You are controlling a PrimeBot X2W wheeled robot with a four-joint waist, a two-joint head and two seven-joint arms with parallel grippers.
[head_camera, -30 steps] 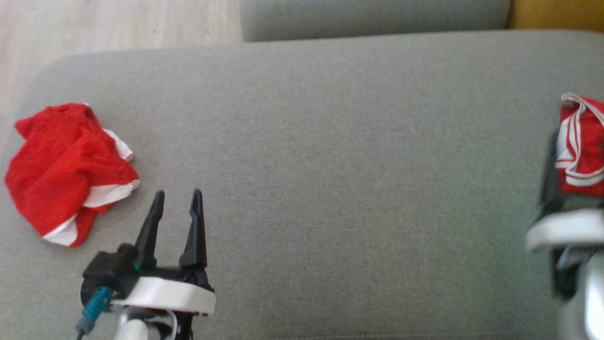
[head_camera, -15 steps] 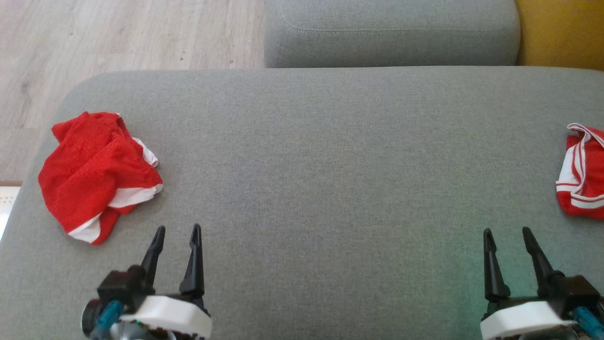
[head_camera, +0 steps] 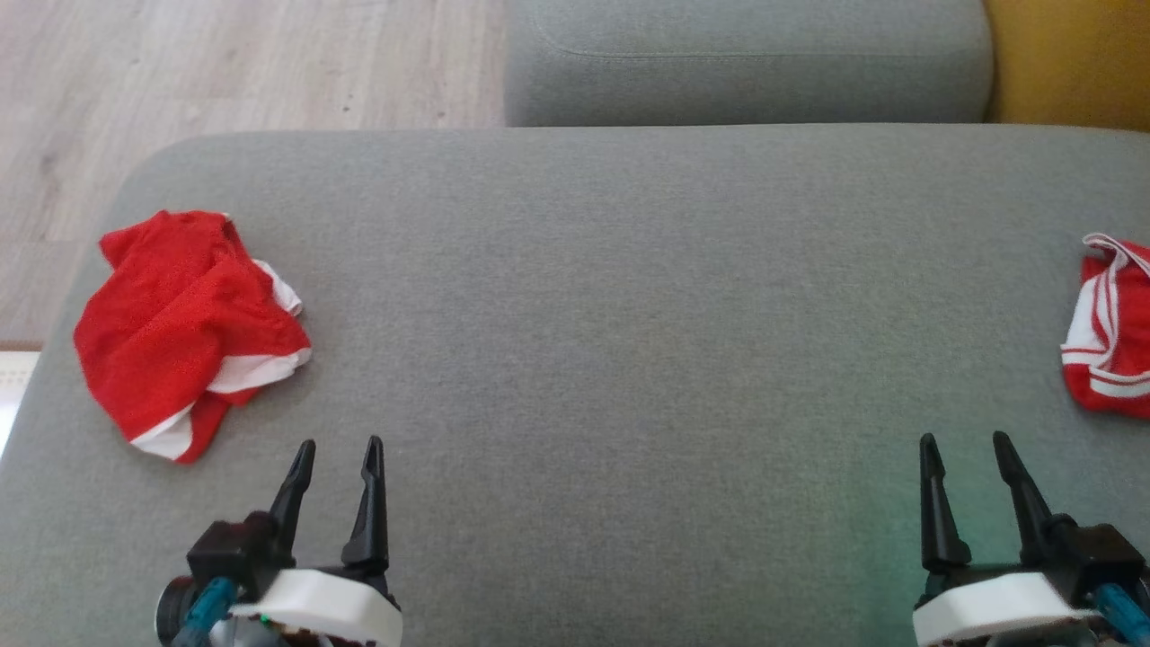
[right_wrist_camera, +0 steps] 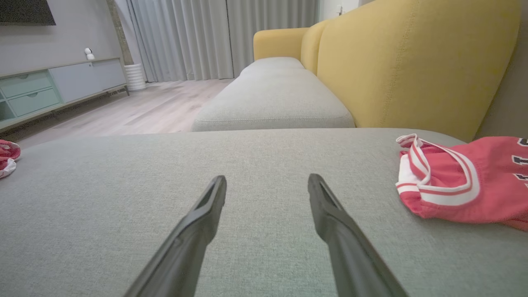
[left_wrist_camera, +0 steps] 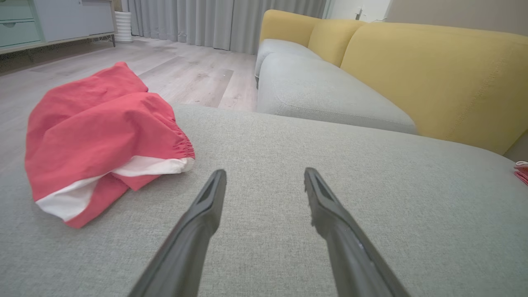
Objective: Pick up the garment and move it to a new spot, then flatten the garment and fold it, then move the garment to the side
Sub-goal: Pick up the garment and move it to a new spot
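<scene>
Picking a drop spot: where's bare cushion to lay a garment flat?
Whole middle of the grey cushion is bare, bordered by the crumpled red garment on the left, the striped jersey at the right edge, and the left gripper and right gripper on the near side. Only the two ends are taken.

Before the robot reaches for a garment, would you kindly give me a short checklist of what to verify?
1. Left gripper open and empty: ok.
2. Right gripper open and empty: ok.
3. Crumpled red garment lies free on the grey cushion, ahead and to the left of the left gripper: ok.
4. Room on the cushion between the two garments for flattening: ok.
5. Striped red jersey whole in the head view: not ok, cut off at the right edge.
6. Which of the two garments is meant: cannot tell.
</scene>
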